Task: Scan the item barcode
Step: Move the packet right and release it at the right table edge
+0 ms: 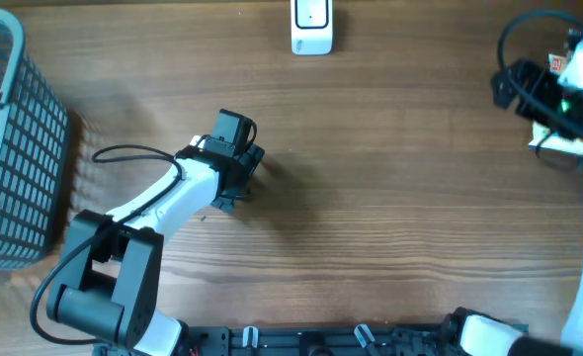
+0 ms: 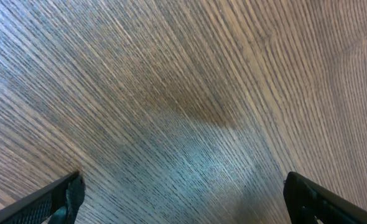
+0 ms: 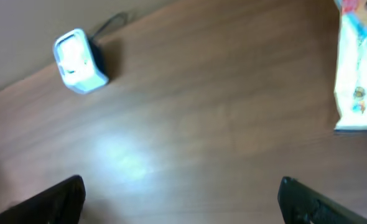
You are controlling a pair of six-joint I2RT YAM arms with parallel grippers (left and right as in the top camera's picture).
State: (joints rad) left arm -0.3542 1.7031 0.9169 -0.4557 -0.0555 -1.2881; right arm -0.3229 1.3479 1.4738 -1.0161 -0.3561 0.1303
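Observation:
The item (image 3: 359, 68) is a white packet with red and blue print, lying at the right edge of the right wrist view. From overhead, white parts of the item (image 1: 556, 144) and a bit of its red print show under the right arm. The white barcode scanner (image 1: 311, 27) stands at the table's far edge; the scanner (image 3: 79, 61) is also in the right wrist view, upper left. My right gripper (image 3: 180, 193) is open over bare wood, left of the item. My left gripper (image 2: 183, 190) is open over bare wood, and from overhead the left gripper (image 1: 242, 173) hangs left of centre.
A grey mesh basket (image 1: 15, 148) stands at the table's left edge. The wooden table (image 1: 390, 178) runs between the two arms. A black cable (image 1: 124, 153) loops beside the left arm.

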